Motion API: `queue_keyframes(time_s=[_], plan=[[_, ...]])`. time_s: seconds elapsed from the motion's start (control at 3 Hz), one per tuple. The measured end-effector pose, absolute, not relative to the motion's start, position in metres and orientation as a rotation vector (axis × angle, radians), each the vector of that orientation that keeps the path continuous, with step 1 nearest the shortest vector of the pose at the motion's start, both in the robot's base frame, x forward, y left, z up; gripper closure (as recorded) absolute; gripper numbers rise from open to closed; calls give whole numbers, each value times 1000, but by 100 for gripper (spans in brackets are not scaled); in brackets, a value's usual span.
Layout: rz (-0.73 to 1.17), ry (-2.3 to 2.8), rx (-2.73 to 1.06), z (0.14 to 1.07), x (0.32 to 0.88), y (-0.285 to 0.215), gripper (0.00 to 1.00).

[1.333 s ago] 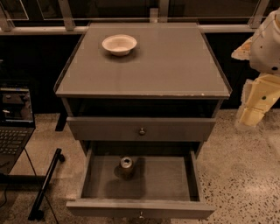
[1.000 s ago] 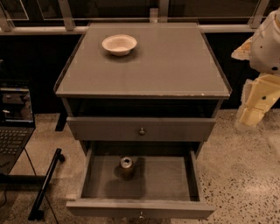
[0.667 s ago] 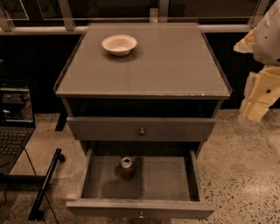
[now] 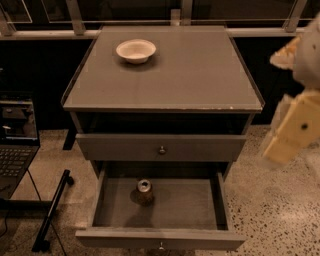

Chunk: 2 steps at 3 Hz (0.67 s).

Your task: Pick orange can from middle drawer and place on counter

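The orange can (image 4: 144, 190) stands upright in the open middle drawer (image 4: 160, 235), left of centre near the back, silver lid up. The drawer is pulled out towards me, its small knob (image 4: 161, 245) at the bottom edge. The knobbed drawer above (image 4: 161, 148) is shut. The counter (image 4: 170, 75) is the cabinet's flat grey top with small chips along its front edge. My gripper (image 4: 292, 131) hangs as a cream-coloured piece at the right edge, beside the cabinet at about the upper drawer's height, well away from the can and holding nothing I can see.
A white bowl (image 4: 136, 50) sits on the counter at the back left. A laptop (image 4: 15, 145) on a stand is at the left, with a black bar (image 4: 52, 210) on the speckled floor. A railing (image 4: 75, 15) runs behind the cabinet.
The arm at the right edge has shifted slightly up and towards me. The can, drawers and bowl have not moved.
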<state>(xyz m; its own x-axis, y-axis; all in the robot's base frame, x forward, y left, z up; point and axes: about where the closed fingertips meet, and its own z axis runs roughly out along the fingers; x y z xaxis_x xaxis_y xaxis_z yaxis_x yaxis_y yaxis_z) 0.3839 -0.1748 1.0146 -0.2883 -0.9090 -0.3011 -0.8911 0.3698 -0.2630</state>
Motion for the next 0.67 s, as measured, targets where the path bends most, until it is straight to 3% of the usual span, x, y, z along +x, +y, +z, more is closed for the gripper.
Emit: queue_keyframes(time_s=[0.67], plan=[[293,2275,-1196,910,347,-153,0]])
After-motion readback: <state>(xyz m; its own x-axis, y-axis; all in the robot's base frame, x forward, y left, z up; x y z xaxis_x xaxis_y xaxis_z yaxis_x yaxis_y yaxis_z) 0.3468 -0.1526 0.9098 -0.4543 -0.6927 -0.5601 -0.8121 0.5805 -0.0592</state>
